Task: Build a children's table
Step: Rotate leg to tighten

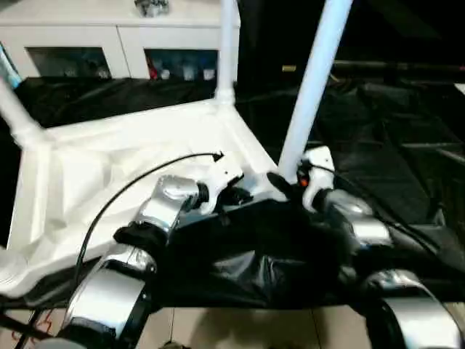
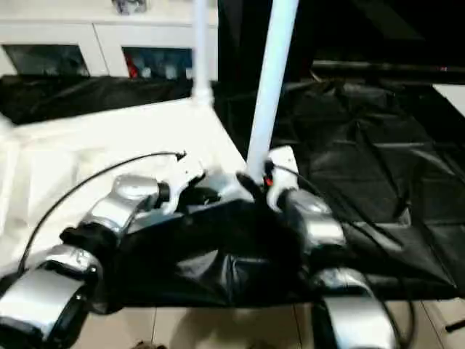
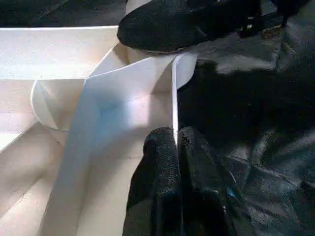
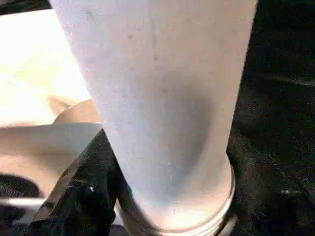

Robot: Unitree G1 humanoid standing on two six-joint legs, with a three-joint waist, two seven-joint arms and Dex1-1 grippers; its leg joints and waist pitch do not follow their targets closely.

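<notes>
The children's table lies upside down, its white ribbed tabletop (image 1: pixel 109 160) resting on black sheeting. Three white legs stand up from corner sockets: one at the far right corner (image 1: pixel 227 43), one at the left (image 1: pixel 16 109) and one at the near right corner (image 1: pixel 312 87). My right gripper (image 1: pixel 287 178) grips the base of that near right leg, and a black finger (image 4: pixel 74 196) presses against the tube. My left gripper (image 1: pixel 232 193) is shut on the tabletop's thin near rim (image 3: pixel 174 98), just left of that socket.
A white cabinet (image 1: pixel 109 36) with glass doors stands behind the tabletop. Black sheeting (image 1: pixel 392 131) covers the work surface out to the right. Pale floor (image 1: pixel 240 327) shows below its near edge. A black cable (image 1: pixel 123 189) arcs over my left forearm.
</notes>
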